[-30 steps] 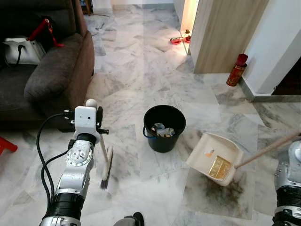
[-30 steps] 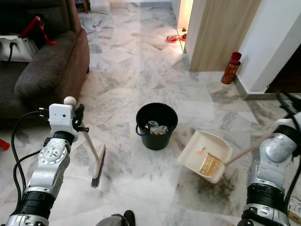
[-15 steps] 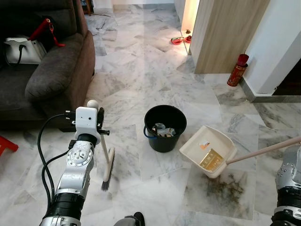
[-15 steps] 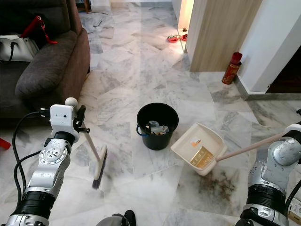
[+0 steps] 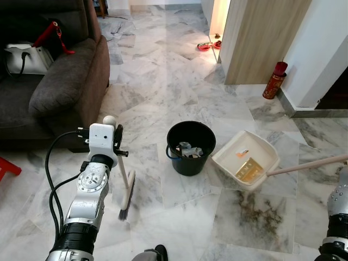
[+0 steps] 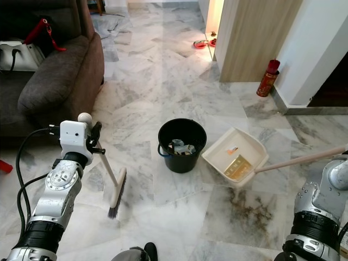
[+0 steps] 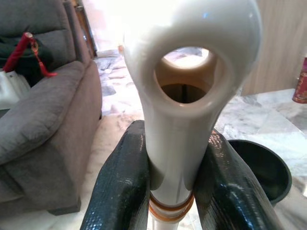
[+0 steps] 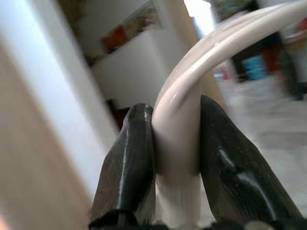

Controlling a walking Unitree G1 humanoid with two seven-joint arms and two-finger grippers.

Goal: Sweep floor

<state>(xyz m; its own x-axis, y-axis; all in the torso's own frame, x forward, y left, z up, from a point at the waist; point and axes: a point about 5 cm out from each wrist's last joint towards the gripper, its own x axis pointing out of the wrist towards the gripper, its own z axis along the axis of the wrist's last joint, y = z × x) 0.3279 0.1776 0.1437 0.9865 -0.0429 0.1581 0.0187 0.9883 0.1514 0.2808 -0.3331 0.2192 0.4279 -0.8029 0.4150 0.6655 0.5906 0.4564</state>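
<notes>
The right claw (image 8: 175,143) pinches the pale handle of the dustpan (image 5: 246,159), its two black fingers (image 8: 129,158) pressed against the shaft on either side. Over the last second the pan has been lifted off the stained tile and carried toward the black bucket (image 5: 190,147); where it lay tilted over the dirty patch (image 5: 255,215) a second ago, it now hangs with its front lip just beside the bucket's rim, still holding a yellowish scrap and a small orange bit. That suggests the sweeping itself is largely done for this load and the emptying step is under way: the pan probably needs to tip over the rim so the scraps slide in, and a careless tilt could spill them back on the floor (image 5: 163,70). The left claw (image 7: 175,189) is clamped on the top of the brush (image 5: 125,193), just below its ring-shaped end, and it has barely shifted, the bristles resting on the marble near the robot's left side. Counted out: one bucket with some litter already in it, one dustpan with two visible scraps, one brush, one dark smeared patch on the tiles between the pan and the robot. Farther off stand one grey sofa (image 5: 60,87) with a white bag (image 5: 22,58) on it, and one red can (image 5: 273,80) by the wall.
</notes>
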